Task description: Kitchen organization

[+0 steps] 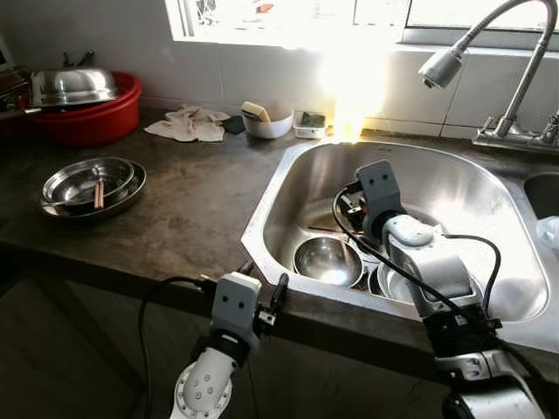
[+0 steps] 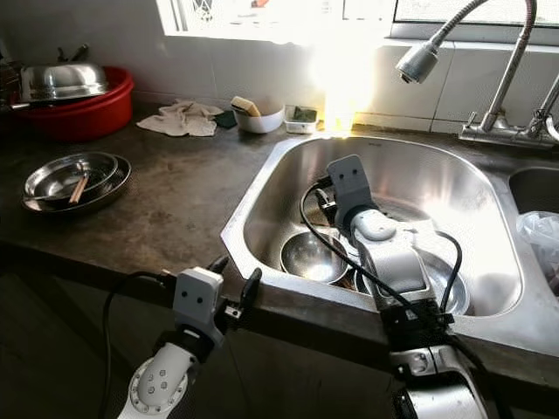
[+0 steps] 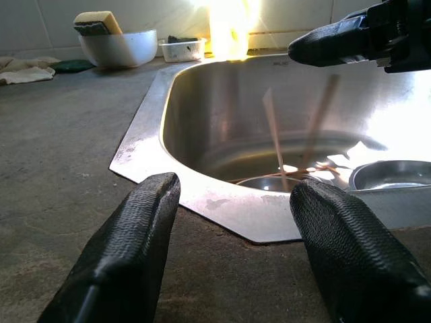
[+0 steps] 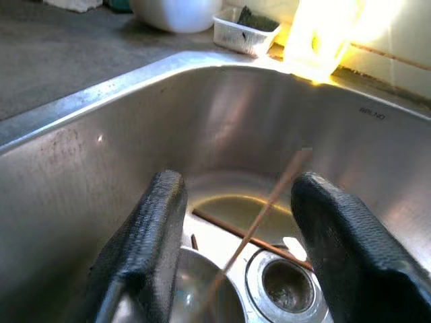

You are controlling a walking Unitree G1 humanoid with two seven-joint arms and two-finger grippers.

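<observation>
above the rounded steel sink (image 1: 288, 188), the right tool (image 4: 236, 249) gapes over thin chopsticks (image 4: 269, 198)

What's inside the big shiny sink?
Inside the sink sit a steel bowl, brown chopsticks and the drain. The right tool hangs open above it. The right arm covers more dishes, so I can't tell what they are.

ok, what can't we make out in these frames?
- Right gripper: in the eye views its arm hides the fingertips.
- Window sill: glare washes out the tiles there.
- Bowls in the sink: arm covers some, so no count.
- Red basin: lid hides its contents.
</observation>
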